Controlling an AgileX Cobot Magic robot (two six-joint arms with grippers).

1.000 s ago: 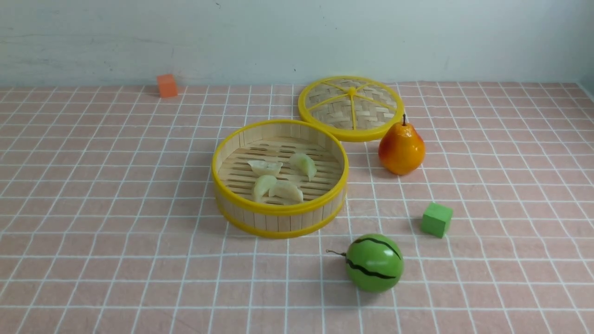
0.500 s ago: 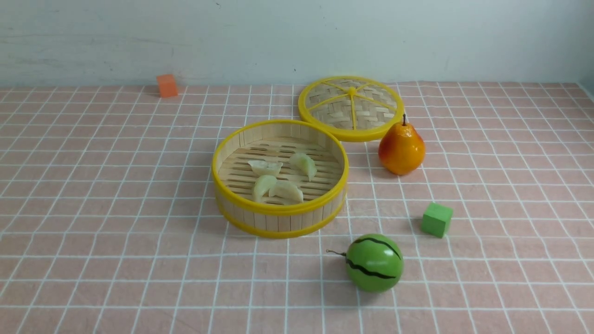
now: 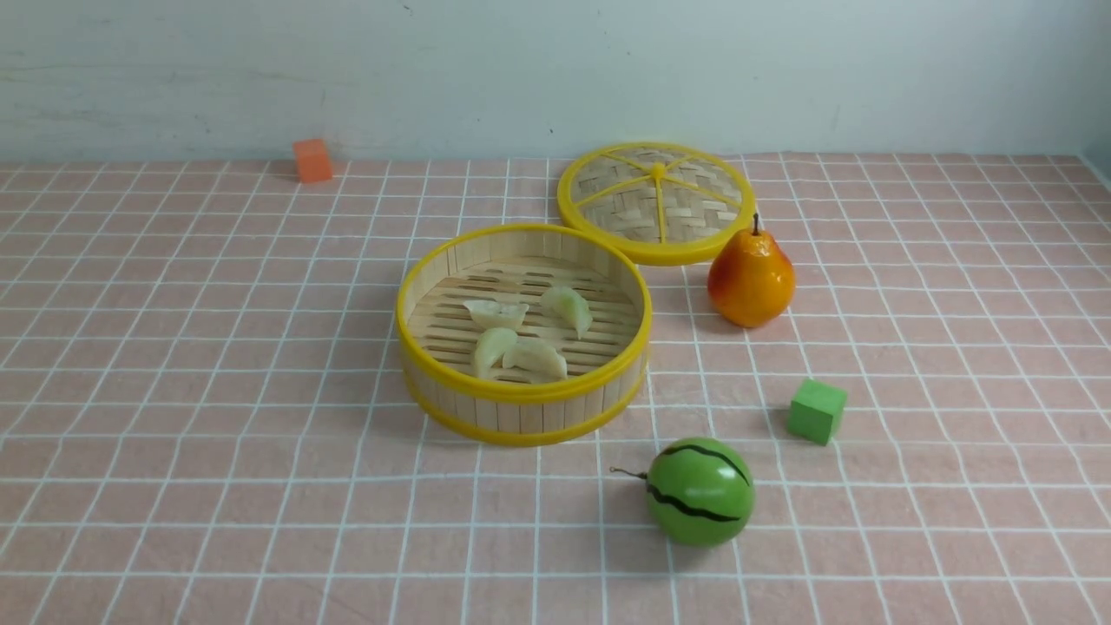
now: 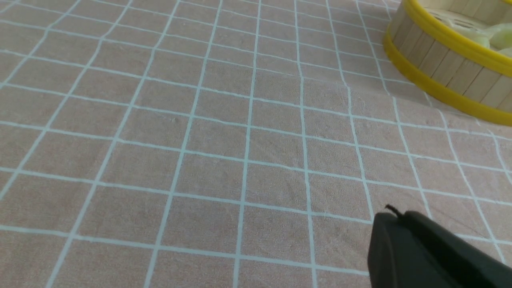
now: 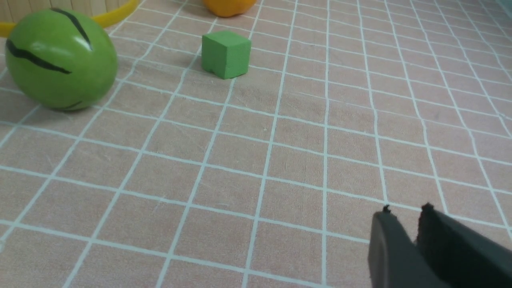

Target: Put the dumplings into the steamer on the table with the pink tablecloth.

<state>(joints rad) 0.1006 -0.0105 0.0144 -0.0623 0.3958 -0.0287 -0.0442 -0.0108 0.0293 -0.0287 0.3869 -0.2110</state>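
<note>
Front view: four dumplings (image 3: 524, 336) sit in steamer (image 3: 523, 334). Left gripper (image 4: 398, 218) jaws closed, empty; right gripper (image 5: 406, 218) jaws slightly apart, empty. Risk: stray arm motion nudging steamer.

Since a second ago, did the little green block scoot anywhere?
No. The green block sits in the same spot on the pink tablecloth, the same way off from the watermelon and the pear as before.

Neither arm appears in the front view. Left gripper (image 4: 394, 218) hangs low over the bench (image 4: 224, 152), fingers pressed together, empty. Right gripper (image 5: 404, 218) also low, fingers (image 5: 386, 240) parted by a narrow gap, nothing between them.
</note>
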